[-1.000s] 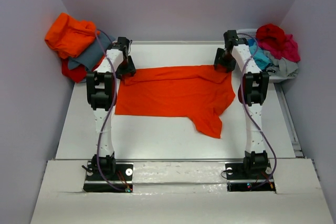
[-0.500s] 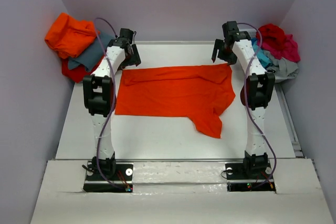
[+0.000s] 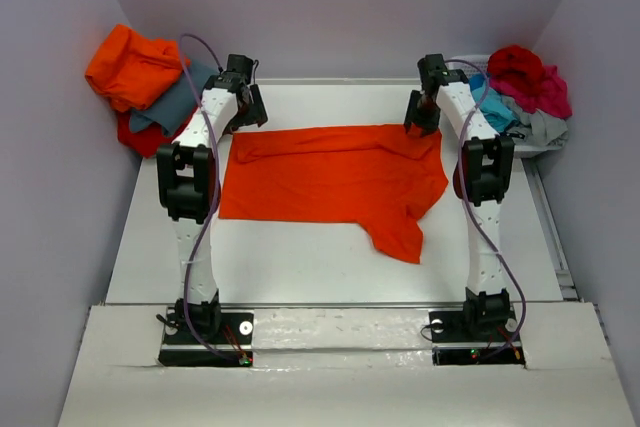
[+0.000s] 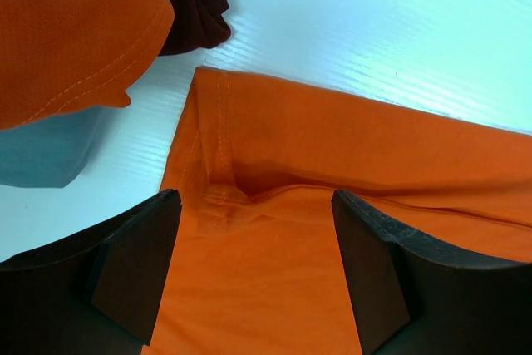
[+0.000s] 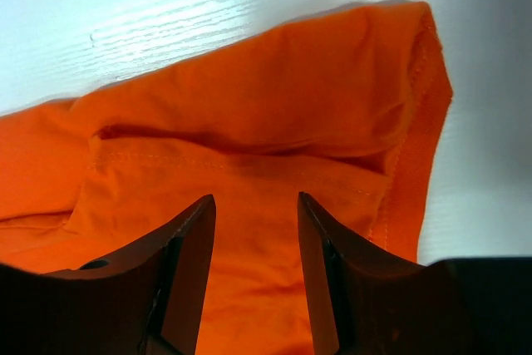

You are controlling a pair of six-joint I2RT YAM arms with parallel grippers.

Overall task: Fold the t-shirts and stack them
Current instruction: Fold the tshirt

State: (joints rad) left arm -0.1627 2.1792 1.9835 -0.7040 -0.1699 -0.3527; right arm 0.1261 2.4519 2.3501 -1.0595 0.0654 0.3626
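Newly lowered since half a second before, right gripper [image 3: 420, 119] sat at the far right corner of the orange t-shirt [image 3: 330, 177], jaws narrowed but apart, cloth beneath them, none seen pinched. Left gripper [image 3: 246, 110] stayed poised over the far left corner, jaws spread wide. Both arms stretched forward, elbows raised. Shirt lay flat mid-table [image 3: 300, 257], one sleeve pointing nearward.

A: Where's the bright orange cloth t-shirt [image 3: 330, 172]?
B: Spread flat, far edge doubled over, one sleeve jutting nearward.
A: The others?
B: Orange shirt [image 3: 135, 65], slate-grey shirt [image 3: 178, 99] and red shirt [image 3: 140, 135] heaped off its far-left corner; crumpled crimson shirt [image 3: 530, 75] and turquoise shirt [image 3: 497, 105] off its far-right.
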